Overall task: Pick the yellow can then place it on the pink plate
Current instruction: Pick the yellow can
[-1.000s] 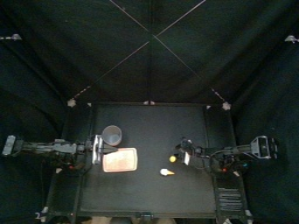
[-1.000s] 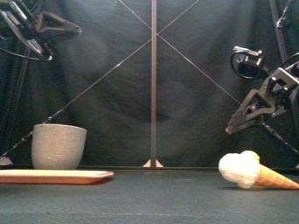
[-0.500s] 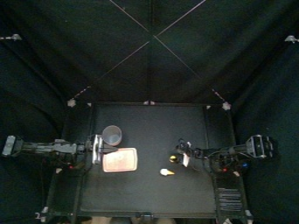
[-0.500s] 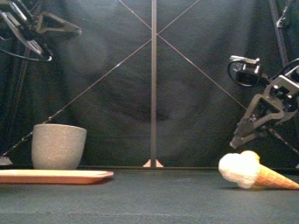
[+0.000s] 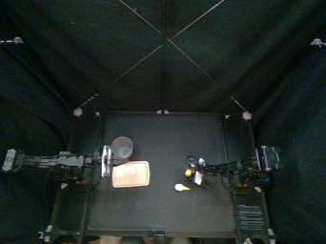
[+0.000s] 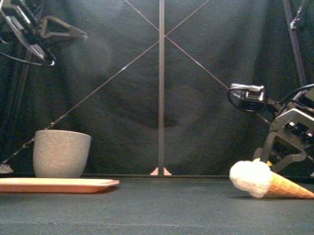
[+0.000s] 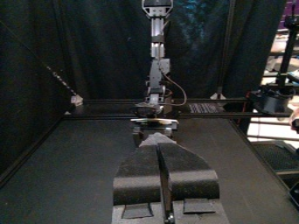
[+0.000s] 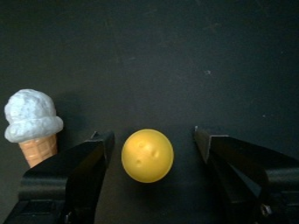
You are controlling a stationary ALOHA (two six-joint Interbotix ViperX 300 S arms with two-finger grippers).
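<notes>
The right pincer (image 8: 152, 134) hangs low over the bench (image 5: 166, 138), its jaws spread to either side of the yellow can (image 8: 147, 156) and not gripping it. Seen from above, the can sits at 3 o'clock from the pink plate (image 5: 130, 174), well apart from it, with a toy ice-cream cone (image 8: 31, 122) lying near at the can's 7 o'clock. The left pincer (image 7: 162, 147) rests at the bench's 9 o'clock edge, jaws pressed together, near the plate and the grey speckled cup (image 5: 122, 146).
</notes>
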